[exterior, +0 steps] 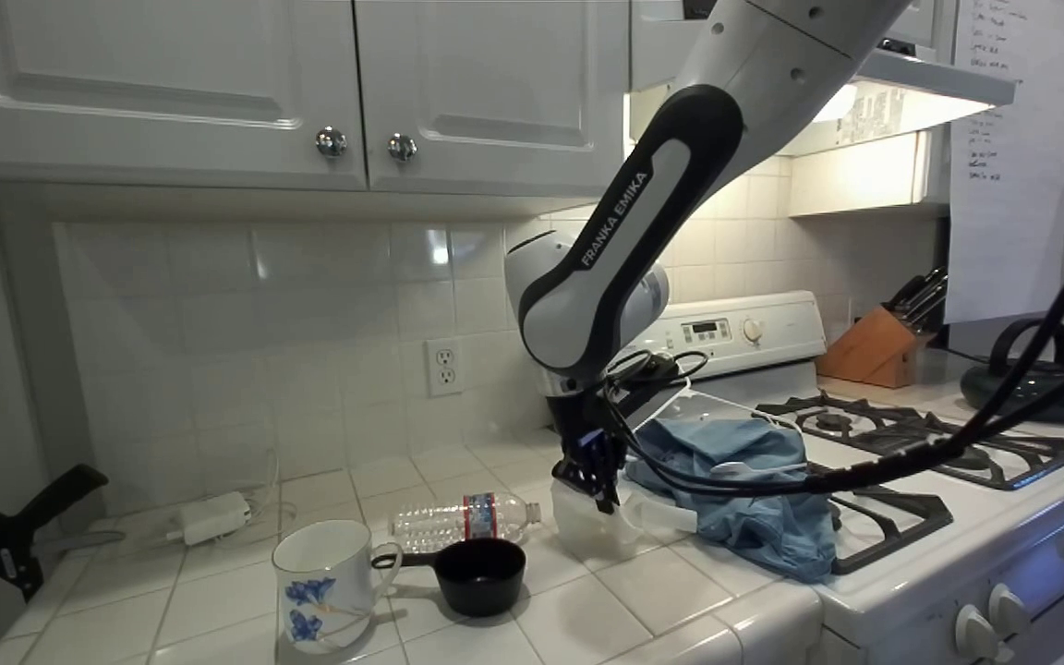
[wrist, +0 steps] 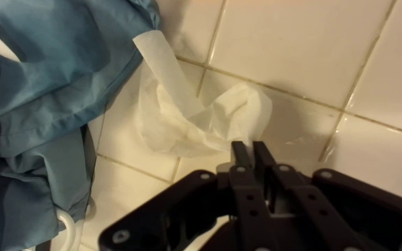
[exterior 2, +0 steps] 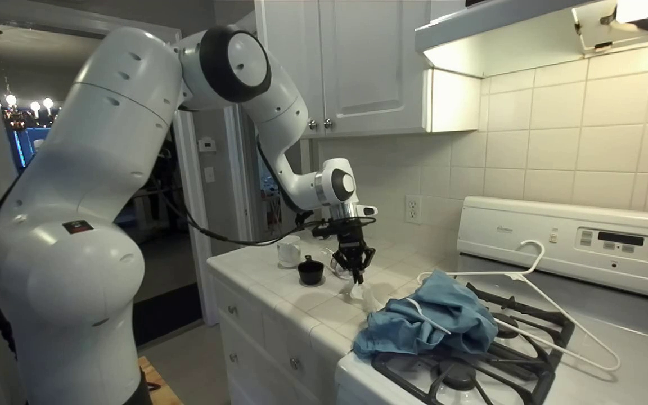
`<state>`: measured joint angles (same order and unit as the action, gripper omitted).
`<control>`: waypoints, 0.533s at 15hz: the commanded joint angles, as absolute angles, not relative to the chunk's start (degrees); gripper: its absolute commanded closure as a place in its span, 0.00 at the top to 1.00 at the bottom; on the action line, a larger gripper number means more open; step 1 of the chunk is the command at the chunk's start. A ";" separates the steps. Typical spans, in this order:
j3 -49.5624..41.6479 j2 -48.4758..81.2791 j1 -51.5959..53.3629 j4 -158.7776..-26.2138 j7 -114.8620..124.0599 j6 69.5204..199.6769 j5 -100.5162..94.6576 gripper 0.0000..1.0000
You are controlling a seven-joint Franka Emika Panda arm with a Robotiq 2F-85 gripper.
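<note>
White tissue [wrist: 190, 108] lies crumpled on the tiled counter [exterior: 661, 591], set back from the front edge, tile showing between. Blue cloth [exterior: 763, 531] crowds one flank, spread across the seam onto the stove [exterior: 874, 596]; a strip of tissue runs to its edge, contact uncertain from where I stand. Clear bottle [exterior: 477, 517] and black measuring cup [exterior: 481, 591] near the opposite flank. Arm [exterior 2: 228, 70] arches high, then drops, wrist bent so the gripper [wrist: 250, 150] points nearly straight down. Jaws almost together, a fold of tissue pinched between the tips.
</note>
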<state>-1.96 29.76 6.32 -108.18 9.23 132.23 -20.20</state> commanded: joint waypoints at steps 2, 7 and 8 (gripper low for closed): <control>-1.83 30.76 6.22 -108.52 8.24 134.22 -18.93 0.00; -1.66 33.61 5.61 -108.11 7.68 135.24 -17.83 0.00; -1.69 34.22 5.55 -107.97 7.67 135.47 -17.53 0.00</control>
